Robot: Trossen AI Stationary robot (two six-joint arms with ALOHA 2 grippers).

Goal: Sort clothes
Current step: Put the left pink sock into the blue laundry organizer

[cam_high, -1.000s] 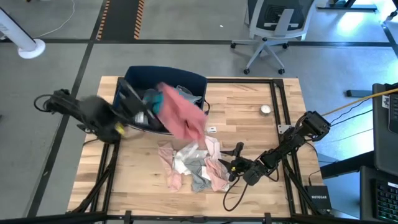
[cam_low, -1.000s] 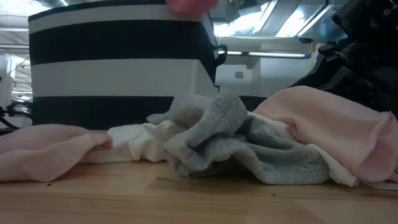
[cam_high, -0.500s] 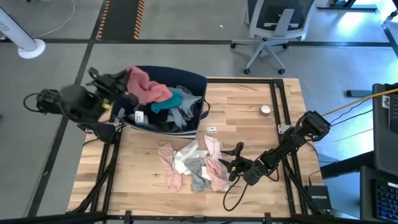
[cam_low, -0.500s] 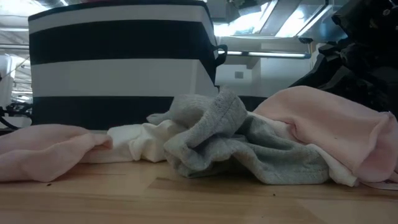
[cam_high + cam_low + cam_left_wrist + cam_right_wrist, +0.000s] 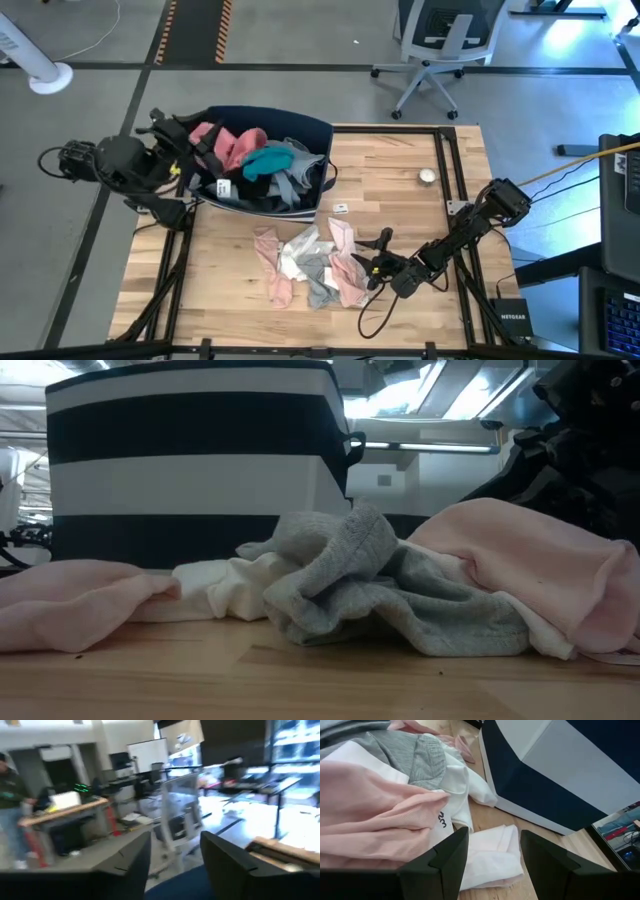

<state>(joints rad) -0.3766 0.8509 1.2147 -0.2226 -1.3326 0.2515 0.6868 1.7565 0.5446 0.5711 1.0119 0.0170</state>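
The navy bin with white stripes (image 5: 318, 135) (image 5: 190, 460) stands at the table's far left. In it lie a pink piece (image 5: 228, 146), a teal piece (image 5: 270, 160) and grey and dark pieces. My left gripper (image 5: 195, 138) (image 5: 175, 840) is open and level over the bin's left rim, with nothing between its fingers. A pile of clothes lies on the wood near the front: pale pink pieces (image 5: 270, 262) (image 5: 530, 560), a grey piece (image 5: 318, 268) (image 5: 350, 580) and a white piece (image 5: 490, 855). My right gripper (image 5: 372, 262) (image 5: 494, 837) stands open at the pile's right edge.
A small round object (image 5: 427, 176) and a small white tag (image 5: 341, 208) lie on the bare wood to the right of the bin. An office chair (image 5: 435, 45) stands beyond the far edge. A person (image 5: 10, 795) stands far off in the room.
My left gripper has swung toward the table's left edge, from over the bin's left part to its left rim, and has rolled. It carried the pink piece hanging below it and has let it go. The piece now lies crumpled in the bin.
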